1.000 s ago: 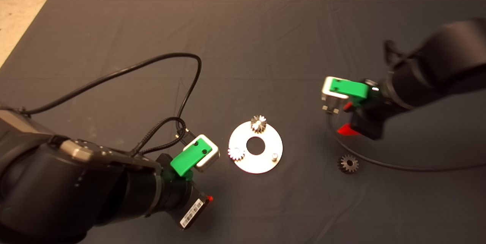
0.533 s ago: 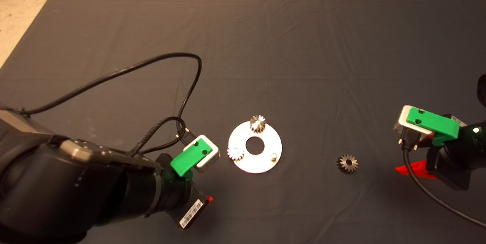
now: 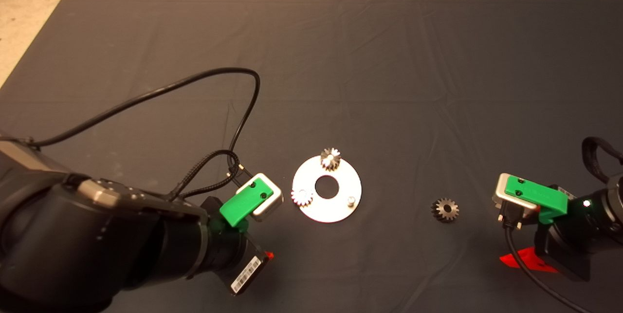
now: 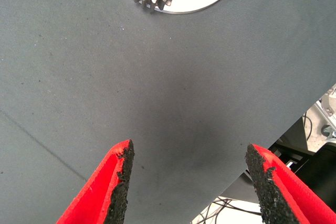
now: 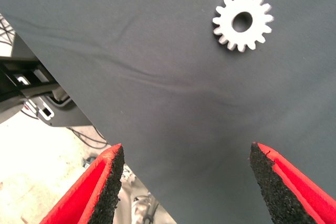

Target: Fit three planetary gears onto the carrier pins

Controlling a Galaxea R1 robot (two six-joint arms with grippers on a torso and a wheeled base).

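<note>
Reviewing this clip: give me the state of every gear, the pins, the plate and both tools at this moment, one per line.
Far gear: seated on a pin.
Left-side gear: seated on a pin.
Loose gear: flat on the mat, right of the plate, not installed.
Third pin: bare, upright.
Plate: flat on the mat.
Left tool: open, empty, beside the plate.
Right tool: open, empty, near the loose gear.

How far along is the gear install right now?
Two planetary gears already sit on carrier pins. The third gear lies loose on the mat, the last pin bare. The open right gripper faces that gear; the open left gripper holds nothing.
</note>
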